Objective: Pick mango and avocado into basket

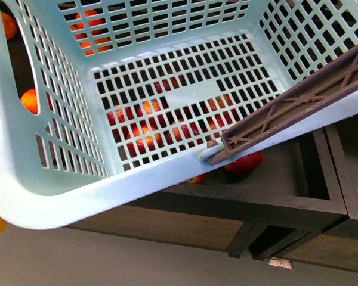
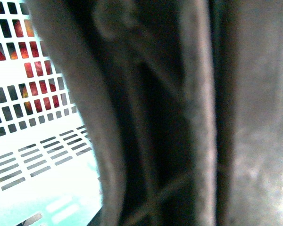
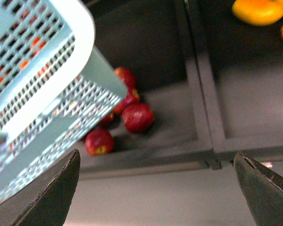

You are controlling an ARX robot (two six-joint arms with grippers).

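The light teal basket [image 1: 65, 202] fills the front view, lifted and tilted, with nothing lying inside it. Its brown handle [image 1: 298, 101] lies across the right rim. The left wrist view is filled by that brown handle [image 2: 146, 117] seen very close, with the basket's slotted wall [image 2: 33, 155] beside it; my left gripper is shut on the basket and its fingers do not show. My right gripper [image 3: 156, 153] is open and empty over the shelf's front edge, beside the basket's corner [image 3: 85, 28]. A yellow-orange oval fruit [image 3: 257, 10], possibly the mango, lies in the far compartment. The avocado is out of view.
Red fruits [image 3: 137, 117] lie in a dark shelf compartment under the basket, also seen through its floor as red fruits [image 1: 244, 162]. Orange fruits [image 1: 30, 100] show through the left wall. A dark divider [image 3: 203, 108] separates compartments. Grey floor [image 3: 155, 197] lies below the shelf.
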